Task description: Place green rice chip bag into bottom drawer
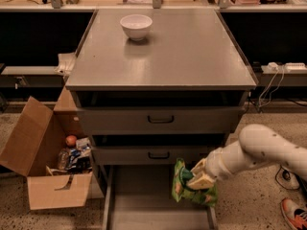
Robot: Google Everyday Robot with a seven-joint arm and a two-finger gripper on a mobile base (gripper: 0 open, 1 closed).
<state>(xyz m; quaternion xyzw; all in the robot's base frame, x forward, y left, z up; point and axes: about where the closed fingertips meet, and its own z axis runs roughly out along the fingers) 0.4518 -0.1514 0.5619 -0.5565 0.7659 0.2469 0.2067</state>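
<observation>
Since the bag is already held over the open tray, what remains is the set-down, and it calls for care on the right-hand side. The grey metal cabinet (192, 56) fills the middle of the camera view, its two upper drawers closed under the flat top. Below them the bottom drawer (144, 200) is pulled out toward the camera, with a bare floor and low side rails. An open cardboard box (33, 138) of odds and ends stands on the floor to the cabinet's left, well apart from the work. The robot's white arm (268, 147) reaches in from the right at the height of the lowest drawer front.

The green rice chip bag (181, 188) hangs upright and crumpled at the end of that arm. It sits in front of the middle drawer's face, above the right part of the open tray. Its outer edge appears to lie about over the right rail, and how far it is above the floor cannot be told. A white bowl (136, 26) sits at the back of the cabinet top, out of the way. The gripper (199, 178) is clamped on the bag's right side, at about mid-height.

Doing this well probably means carrying the bag left, toward the drawer's middle, so that no part overhangs the rail. It should then be lowered until the bottom nears the floor. Letting go low would keep the crinkly pack from tipping out. The wrist should stay clear of the middle drawer's handle on the way out.
</observation>
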